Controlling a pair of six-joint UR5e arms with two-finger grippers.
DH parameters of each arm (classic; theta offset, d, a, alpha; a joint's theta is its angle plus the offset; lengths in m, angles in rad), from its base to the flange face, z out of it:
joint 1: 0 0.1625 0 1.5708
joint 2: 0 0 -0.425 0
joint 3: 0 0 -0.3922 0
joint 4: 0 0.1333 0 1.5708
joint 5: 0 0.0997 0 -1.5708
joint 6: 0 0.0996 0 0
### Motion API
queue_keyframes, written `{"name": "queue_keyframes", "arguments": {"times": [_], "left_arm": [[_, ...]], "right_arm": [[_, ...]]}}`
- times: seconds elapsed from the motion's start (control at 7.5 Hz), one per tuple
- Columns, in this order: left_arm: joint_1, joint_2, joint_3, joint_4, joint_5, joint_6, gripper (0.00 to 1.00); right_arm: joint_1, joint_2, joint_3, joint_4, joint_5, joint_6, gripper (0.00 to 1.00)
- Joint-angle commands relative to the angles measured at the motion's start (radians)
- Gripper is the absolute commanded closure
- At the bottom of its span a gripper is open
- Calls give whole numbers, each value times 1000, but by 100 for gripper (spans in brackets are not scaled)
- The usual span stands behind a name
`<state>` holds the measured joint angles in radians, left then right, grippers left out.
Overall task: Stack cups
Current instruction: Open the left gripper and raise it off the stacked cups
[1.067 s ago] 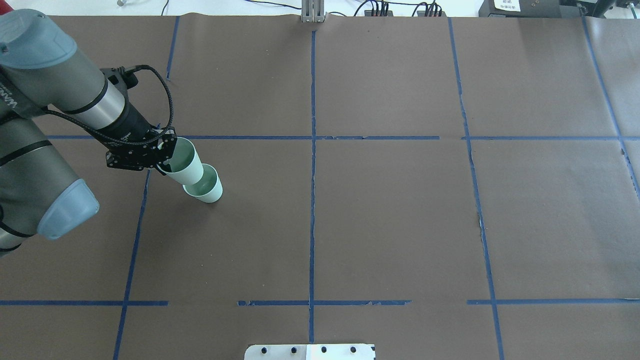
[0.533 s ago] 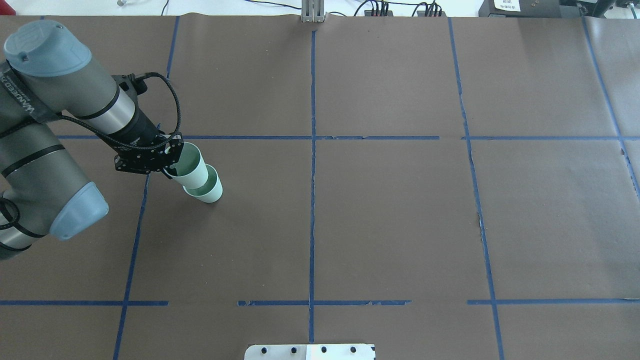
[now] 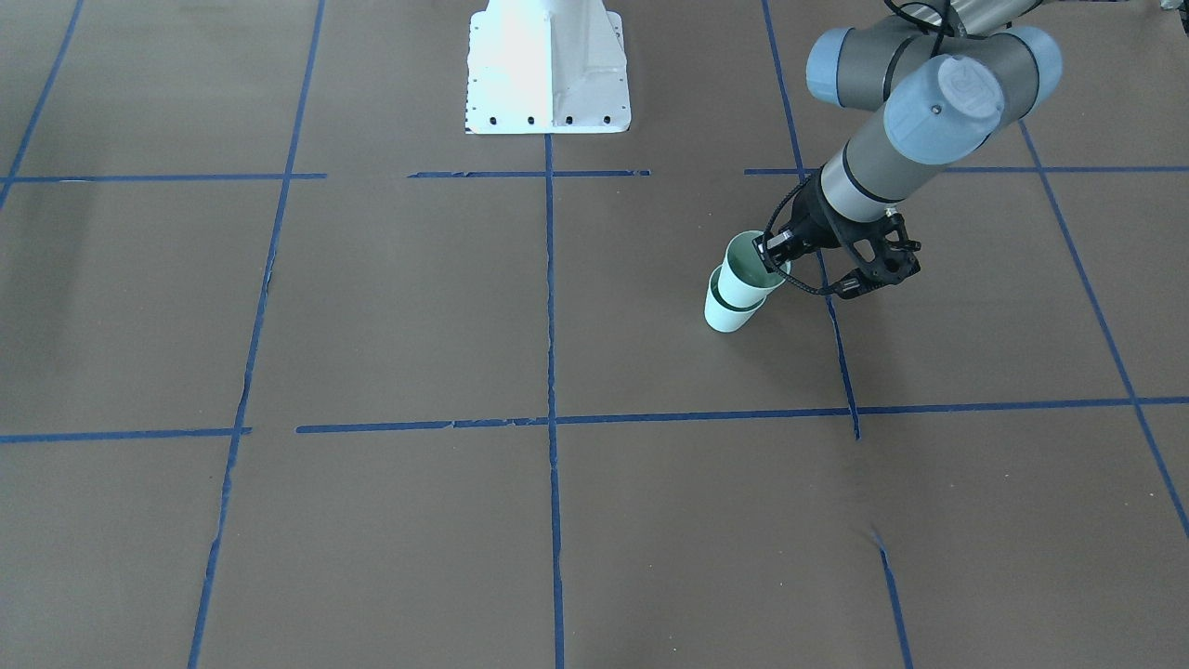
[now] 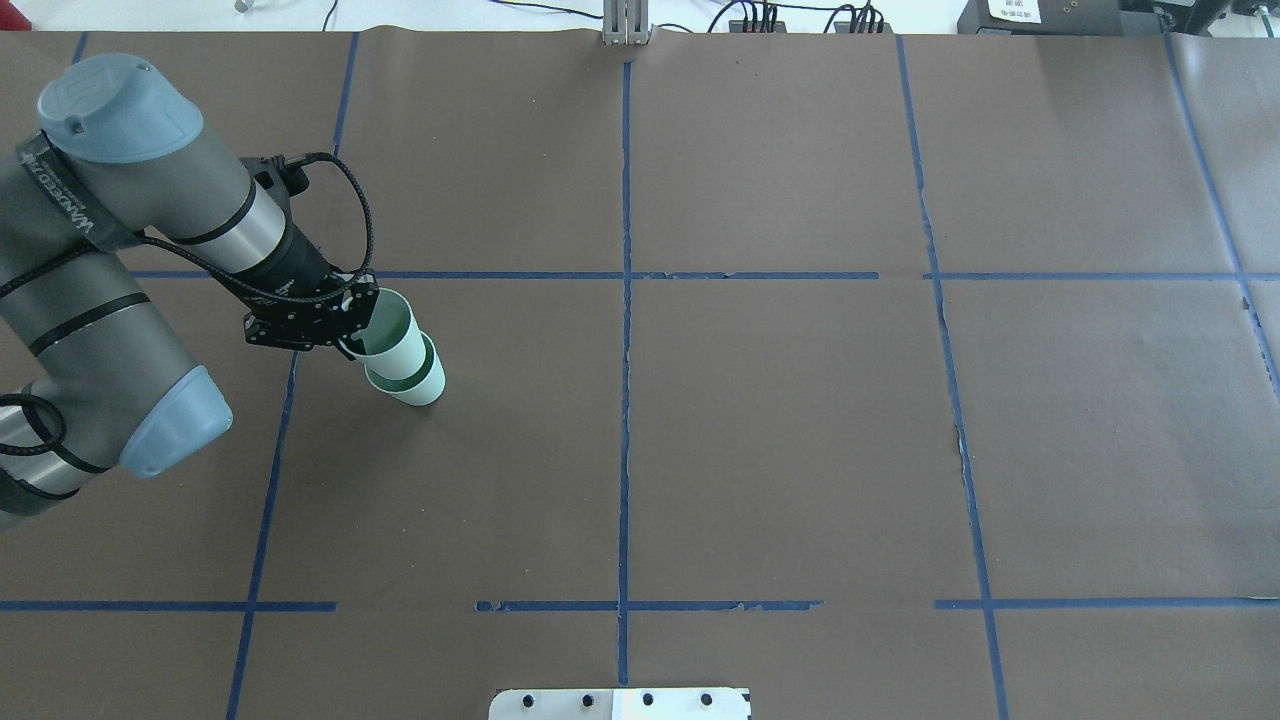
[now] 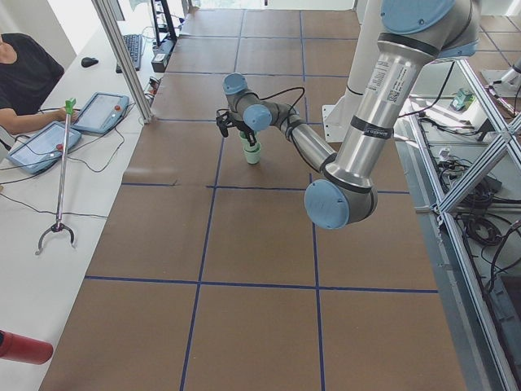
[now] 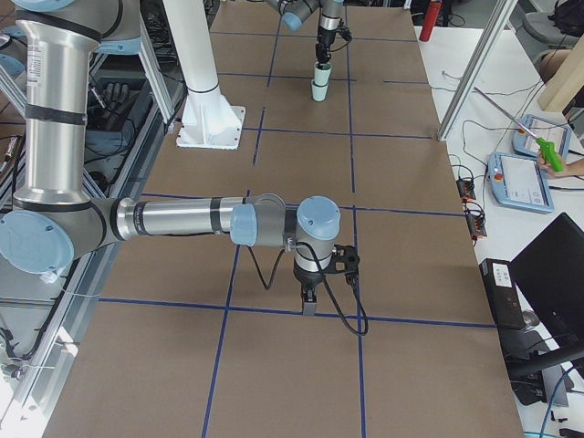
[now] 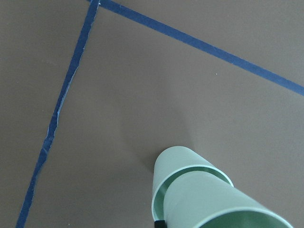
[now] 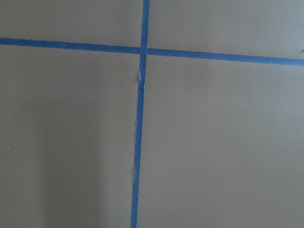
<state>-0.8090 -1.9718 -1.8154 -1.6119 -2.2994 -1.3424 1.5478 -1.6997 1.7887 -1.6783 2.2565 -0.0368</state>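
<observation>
The left end effector (image 4: pixel 350 328) was pinched on the rim of the upper cup (image 4: pixel 396 338), with one finger seemingly inside the mouth and one outside. That cup hung upright, its base already inside the lower cup (image 4: pixel 422 384), which stood on the surface (image 4: pixel 780 430) on the robot's left, just beside a blue tape line (image 4: pixel 268 470). The lower cup sat directly beneath the held one and just below the end effector. The two long axes looked nearly in line. In the left wrist view a dark crescent showed inside the lower rim on one side, so the nesting seemed incomplete and slightly off-centre. What remained looked like a short push down that shared axis. The right end effector (image 6: pixel 310 306) was well apart from the cups, and it was empty, though I could not tell whether it was open or closed.
</observation>
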Motion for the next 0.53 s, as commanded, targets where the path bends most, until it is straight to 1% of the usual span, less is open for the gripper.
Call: {"name": "queue_keyframes", "arguments": {"times": [0.0, 0.4], "left_arm": [[4, 1, 4, -3, 2, 11, 1], [2, 4, -19, -16, 5, 12, 0]], "right_arm": [[0, 0, 0, -1, 0, 0, 0], [0, 0, 0, -1, 0, 0, 0]]}}
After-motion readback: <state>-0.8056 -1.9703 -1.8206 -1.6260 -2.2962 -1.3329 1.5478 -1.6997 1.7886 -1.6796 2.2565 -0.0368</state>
